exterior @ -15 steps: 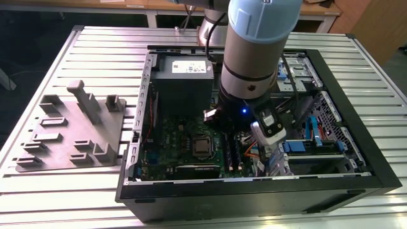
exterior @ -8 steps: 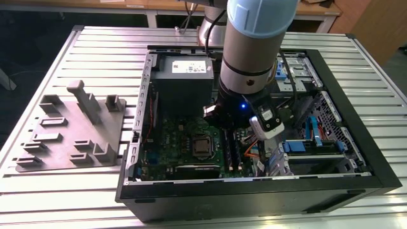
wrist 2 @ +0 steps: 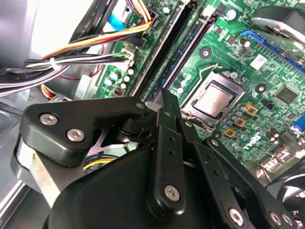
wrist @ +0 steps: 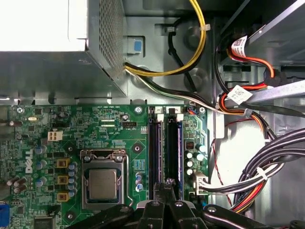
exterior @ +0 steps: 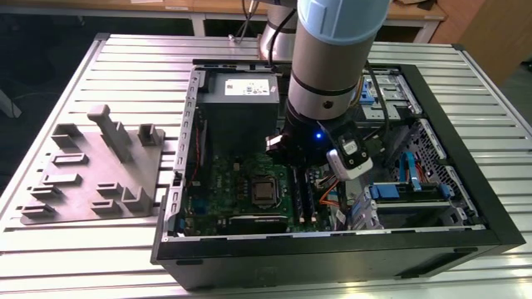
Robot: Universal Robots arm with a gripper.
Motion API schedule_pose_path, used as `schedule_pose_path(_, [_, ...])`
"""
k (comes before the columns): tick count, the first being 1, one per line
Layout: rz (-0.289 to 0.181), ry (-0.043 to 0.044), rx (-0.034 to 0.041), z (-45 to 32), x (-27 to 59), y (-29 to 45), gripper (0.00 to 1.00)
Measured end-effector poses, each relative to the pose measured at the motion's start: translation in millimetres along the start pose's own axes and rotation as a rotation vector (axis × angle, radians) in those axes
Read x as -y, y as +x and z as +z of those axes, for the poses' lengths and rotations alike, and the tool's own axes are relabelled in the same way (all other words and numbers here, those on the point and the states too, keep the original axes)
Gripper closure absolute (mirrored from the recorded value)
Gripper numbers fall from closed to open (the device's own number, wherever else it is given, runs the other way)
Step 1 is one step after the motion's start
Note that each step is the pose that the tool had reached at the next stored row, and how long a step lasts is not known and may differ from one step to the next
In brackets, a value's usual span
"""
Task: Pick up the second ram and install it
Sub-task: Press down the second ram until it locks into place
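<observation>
One gripper (wrist: 167, 183), seen in the first wrist view, hangs low over the motherboard (wrist: 47, 124) with its jaws drawn fully together, tips meeting and nothing visible between them. The tips sit above the two memory slots that run along the board's edge nearest the cable bundle (wrist: 267, 176). The second ram (wrist: 173, 148) appears to be the dark strip with a bluish edge standing in the slot closer to that cable-side edge. Whether it is fully seated, or whether the tips are touching it, cannot be told. By this reading the step in hand is the seating press. It would be done well by keeping the closed tips centred on the stick's top edge and pushing straight down, square to the board. Force should go to both ends so that the end latches can close, and the wrist should stay clear of the cables beside the slots. A tilted push would risk lifting one end out of its slot. Counted: one arm (exterior: 332, 62), one gripper, one computer case (exterior: 332, 249), one motherboard, two memory slots and one processor socket (wrist: 102, 183) just beside them. There is also one grey power supply (exterior: 237, 93) at the case's far wall, and one grey fixture (exterior: 91, 180) on the table (exterior: 124, 62), toward the exterior view's left of the case.
</observation>
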State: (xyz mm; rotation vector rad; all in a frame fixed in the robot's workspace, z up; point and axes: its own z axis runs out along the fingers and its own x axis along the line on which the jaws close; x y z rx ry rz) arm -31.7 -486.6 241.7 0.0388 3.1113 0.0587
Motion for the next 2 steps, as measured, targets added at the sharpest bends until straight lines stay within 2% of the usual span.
schedule_pose_path(2, [0.000,-0.0001,0.0000,0.0,0.0,0.0,0.90])
